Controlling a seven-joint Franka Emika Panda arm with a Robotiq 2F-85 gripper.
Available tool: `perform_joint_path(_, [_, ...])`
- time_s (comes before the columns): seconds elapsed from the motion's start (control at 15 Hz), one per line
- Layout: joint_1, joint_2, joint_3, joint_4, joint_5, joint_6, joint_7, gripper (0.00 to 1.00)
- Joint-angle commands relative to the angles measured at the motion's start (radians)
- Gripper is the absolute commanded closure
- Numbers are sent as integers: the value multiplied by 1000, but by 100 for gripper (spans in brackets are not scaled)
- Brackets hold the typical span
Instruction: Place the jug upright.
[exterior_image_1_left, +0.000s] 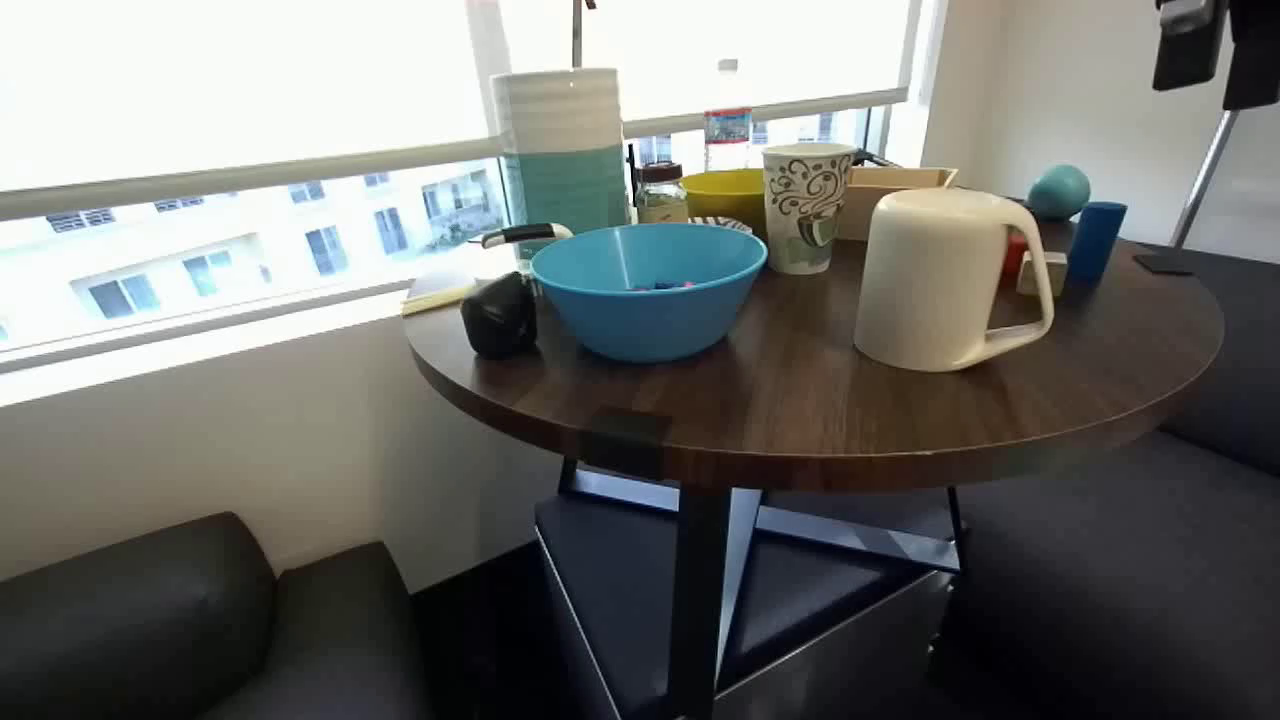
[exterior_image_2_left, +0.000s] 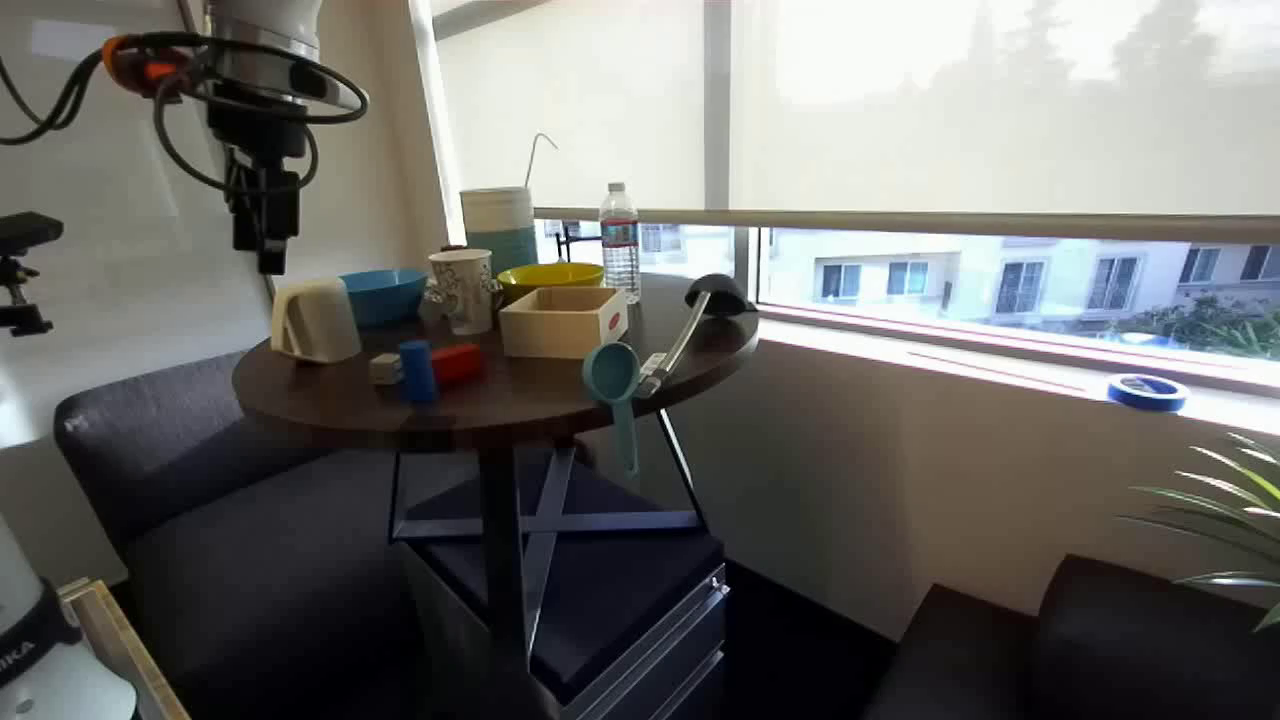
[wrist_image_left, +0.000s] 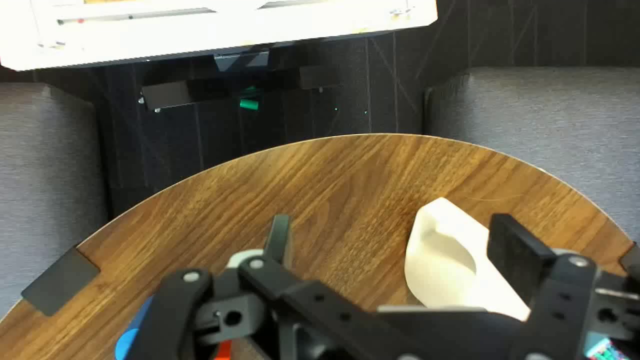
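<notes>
Table, round woodgrain, just beside window.
Cream jug sits below tool, apart; jaws spread wide, empty.

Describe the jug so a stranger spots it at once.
Find the round brown table. In an exterior view, look right of the wide blue bowl. The jug is the cream-white vessel standing mouth down with a big side handle, plain where the cup beyond is patterned.

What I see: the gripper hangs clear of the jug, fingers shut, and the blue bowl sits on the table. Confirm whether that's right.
No: the fingers aren't shut; the wrist view shows them spread apart, the gripper open. It hangs clear of the jug, and the blue bowl sits on the table.
</notes>
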Motion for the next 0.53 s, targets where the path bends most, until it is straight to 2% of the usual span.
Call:
perform_joint_path(0.0, [-18,1,13,2,7,-3,-9,0])
perform_joint_path(0.27, [-18,1,13,2,7,-3,-9,0])
perform_joint_path(0.47, [23,32,60,20,-7,41,-52,0])
